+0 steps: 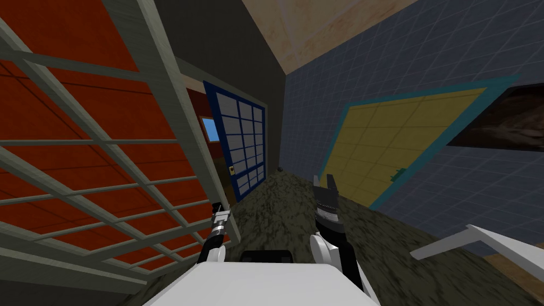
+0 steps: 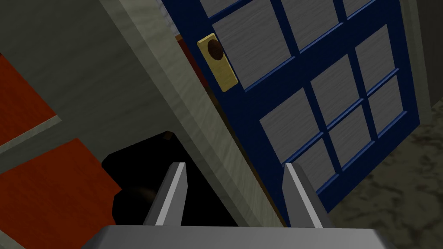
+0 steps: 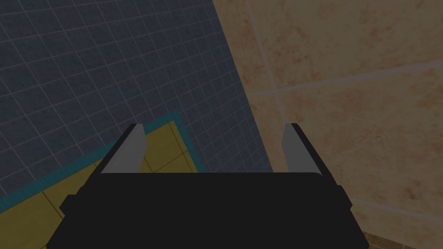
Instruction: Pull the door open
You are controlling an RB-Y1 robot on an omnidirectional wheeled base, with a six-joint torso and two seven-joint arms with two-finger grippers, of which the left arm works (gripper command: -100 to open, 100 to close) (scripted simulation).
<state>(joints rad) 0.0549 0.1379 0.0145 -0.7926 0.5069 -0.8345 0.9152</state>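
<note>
Left hand [image 2: 233, 168] fingers apart, facing blue door [image 2: 281, 86] | right hand [image 3: 214, 127] apart, raised

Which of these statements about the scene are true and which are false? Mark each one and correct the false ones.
1. The left gripper has its fingers open and holds nothing. True.
2. The blue door has a round dark knob on a brass-coloured plate. True.
3. The right gripper is shut on a handle. False: its fingers stand open with nothing between them.
4. The yellow door has a red frame. False: its frame is teal.
</note>
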